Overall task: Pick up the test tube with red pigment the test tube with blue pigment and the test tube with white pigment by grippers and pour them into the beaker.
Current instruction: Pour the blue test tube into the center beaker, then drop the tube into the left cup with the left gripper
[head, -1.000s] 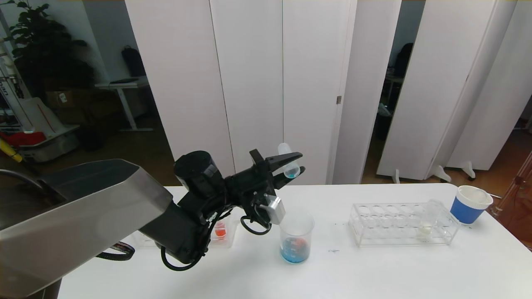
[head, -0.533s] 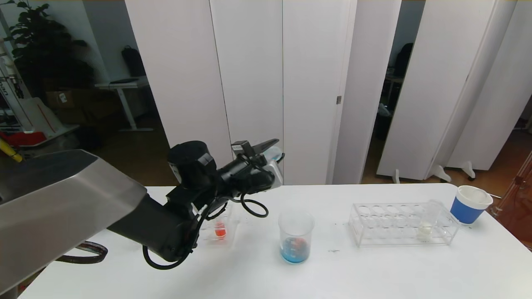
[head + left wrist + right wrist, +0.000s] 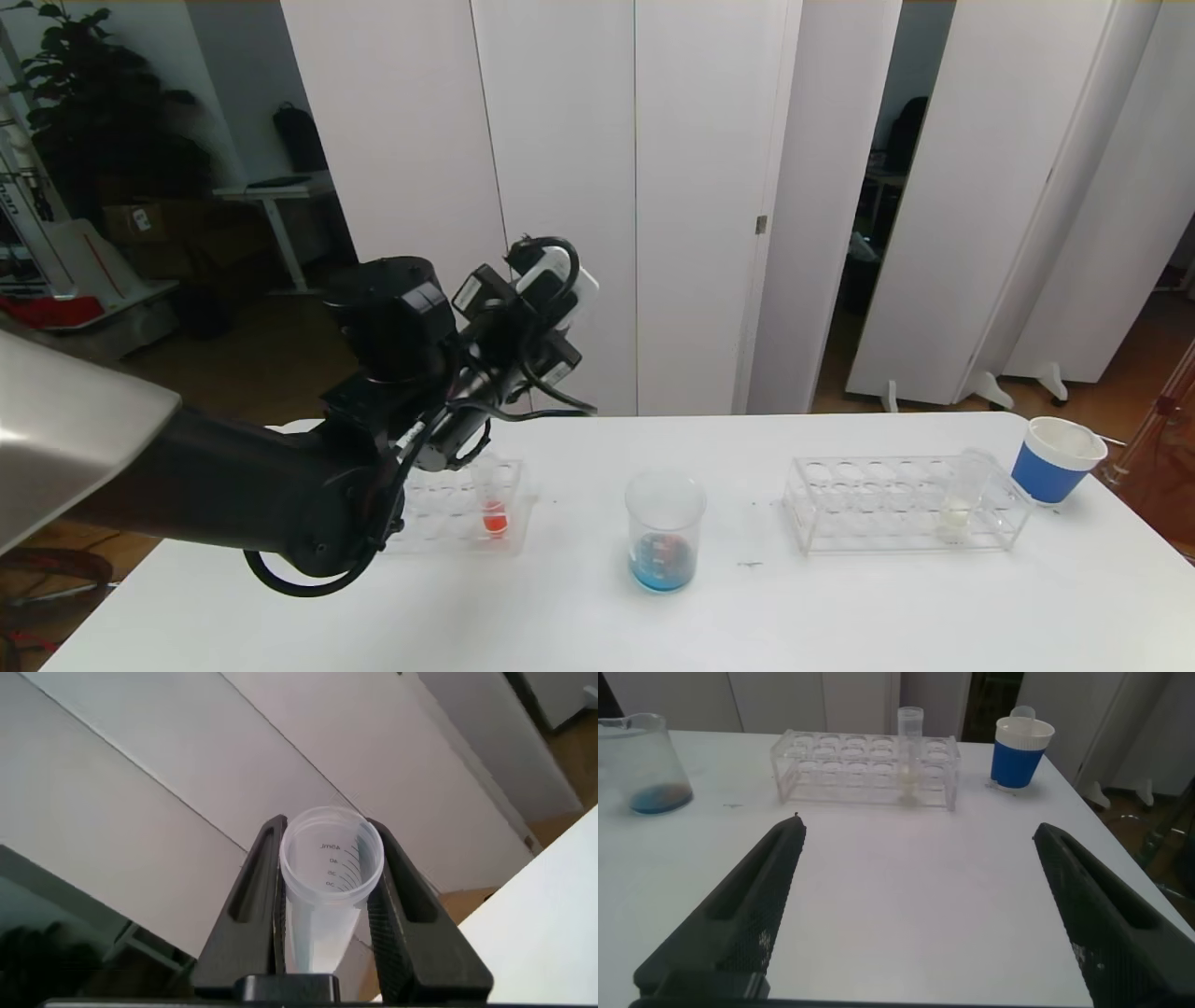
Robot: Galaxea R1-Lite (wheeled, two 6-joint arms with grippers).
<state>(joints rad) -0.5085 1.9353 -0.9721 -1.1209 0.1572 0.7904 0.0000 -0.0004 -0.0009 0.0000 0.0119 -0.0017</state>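
In the left wrist view my left gripper (image 3: 325, 829) is shut on the test tube with blue pigment (image 3: 329, 873). Its open mouth faces the camera and no blue shows inside. In the head view that arm's wrist (image 3: 509, 313) is raised over the table's back left, hiding the tube. The beaker (image 3: 664, 532) stands at the table's middle with blue liquid at its bottom. The test tube with red pigment (image 3: 493, 504) sits in the left rack (image 3: 439, 518). The test tube with white pigment (image 3: 962, 490) sits in the right rack (image 3: 840, 504). My right gripper (image 3: 920, 829) hangs open over bare table, short of that rack.
A blue-and-white paper cup (image 3: 1057, 457) stands at the far right, beyond the right rack (image 3: 864, 765). White panels rise behind the table's back edge. The right wrist view also shows the beaker (image 3: 640, 765), the white tube (image 3: 910, 756) and the cup (image 3: 1020, 751).
My left arm has lifted and swung back to the left, away from above the beaker, carrying the tube. Its gripper has turned away toward the back wall. The right arm has not moved.
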